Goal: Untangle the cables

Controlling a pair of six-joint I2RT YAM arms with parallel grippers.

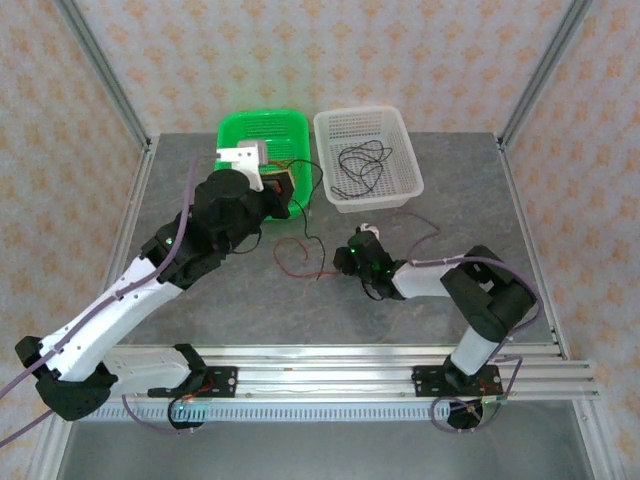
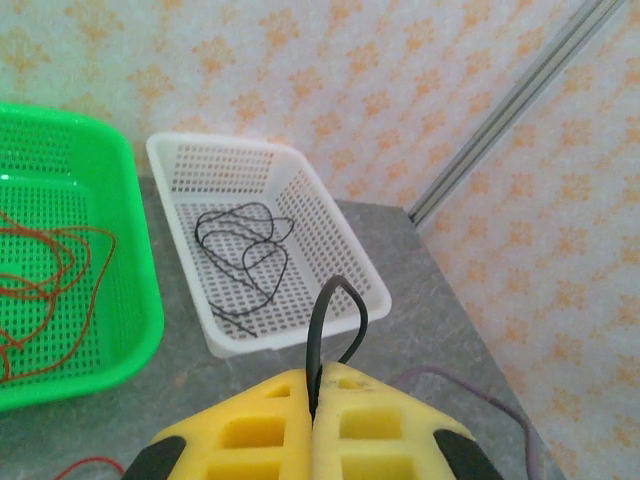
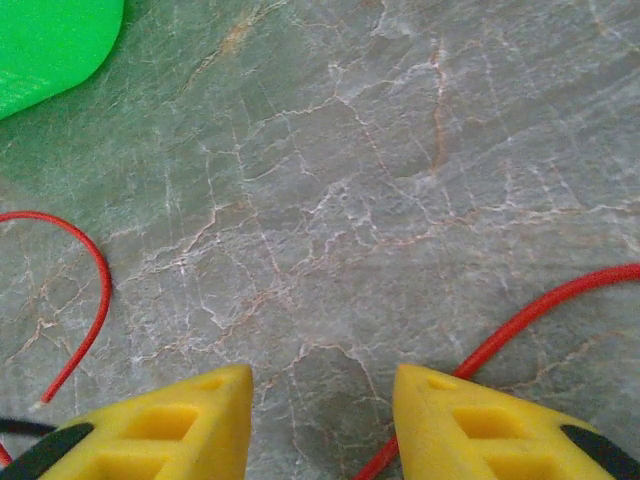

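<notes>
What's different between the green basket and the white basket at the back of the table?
The green basket holds thin red cables; the white basket holds a curly black cable. Seen from above, the green basket sits left, the white basket right. Both are perforated plastic baskets of similar shape, side by side at the far end of the table.

Two baskets, green (image 1: 262,128) and white (image 1: 385,120); two pincers, left (image 2: 315,385) and right (image 3: 320,385); cables (image 3: 505,333) uncountable.

The tabletop (image 3: 400,150) looks like matt grey stone, veined but smooth. The green basket (image 2: 148,300) and white basket (image 2: 225,170) are perforated, faintly glossy plastic. My jaws are matt yellow plastic. The red cable (image 3: 540,312) has a smooth, shiny sheath.
</notes>
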